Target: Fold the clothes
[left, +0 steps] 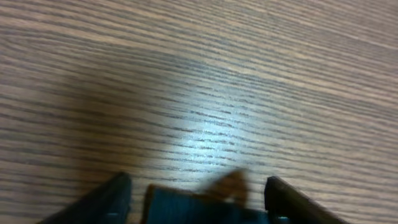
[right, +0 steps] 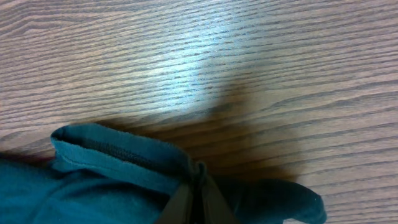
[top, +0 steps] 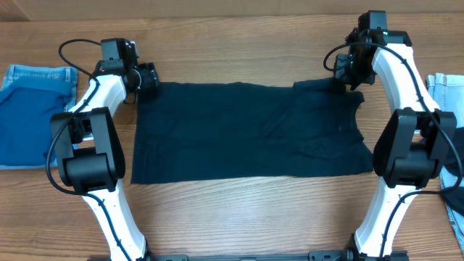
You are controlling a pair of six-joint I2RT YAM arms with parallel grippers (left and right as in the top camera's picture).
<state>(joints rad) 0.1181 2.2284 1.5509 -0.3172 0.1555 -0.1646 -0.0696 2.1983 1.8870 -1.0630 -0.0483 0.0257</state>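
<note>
One of the clothes, a dark navy garment [top: 250, 130], lies spread flat across the middle of the table. My left gripper [top: 145, 76] is at its far left corner. In the left wrist view the gripper [left: 198, 182] has its two fingers [left: 109, 200] wide apart, with the cloth's edge [left: 199, 210] lying loose between them. My right gripper [top: 349, 72] is at the far right corner. In the right wrist view it [right: 199, 180] is shut on a bunched fold of the cloth [right: 112, 180], hem and seam showing to the left.
Folded blue denim [top: 29, 116] lies at the left edge of the wooden table [top: 239, 43]. More denim [top: 446, 87] and a dark item [top: 457, 192] sit at the right edge. Both arm bases stand at the near side.
</note>
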